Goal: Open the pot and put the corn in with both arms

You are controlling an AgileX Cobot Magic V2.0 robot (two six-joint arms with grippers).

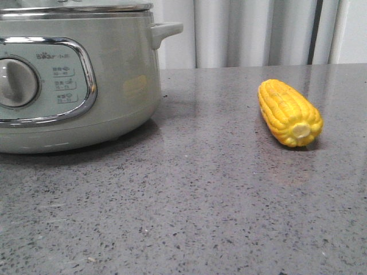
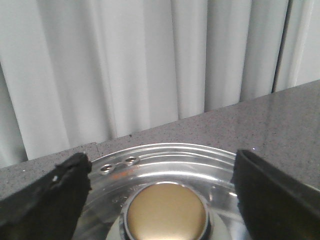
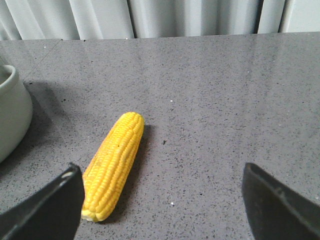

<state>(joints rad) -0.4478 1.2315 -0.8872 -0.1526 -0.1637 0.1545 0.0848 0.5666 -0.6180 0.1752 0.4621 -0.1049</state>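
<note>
Pot: large pale grey-green electric cooker [image 1: 86,80] with chrome-framed panel and round dial, standing on the left of the speckled grey stone worktop [image 1: 200,200]; glass lid with steel rim [image 2: 165,162] on it, not yet lifted.
Lid knob: round brass-coloured knob [image 2: 166,212], seen between the left claw's fingers, nothing touching it.
Corn: short bright yellow cob [image 1: 289,113] lying on its side on the worktop, well apart from the pot to the right, pale cut end toward the camera.
Left claw: [image 2: 162,200] spread wide above the lid, holding nothing.
Right claw: [image 3: 162,205] spread wide over the worktop, empty; cob [image 3: 112,165] sits near one finger, off-centre.
Risk, lid: smooth domed knob; a shallow or off-centre pinch could slip and drop the lid on the rim.
Risk, corn: closing while the cob is off-centre may nudge it so it rolls away, being round.
Risk, order: corn brought over before the lid is clear would meet the glass.
</note>
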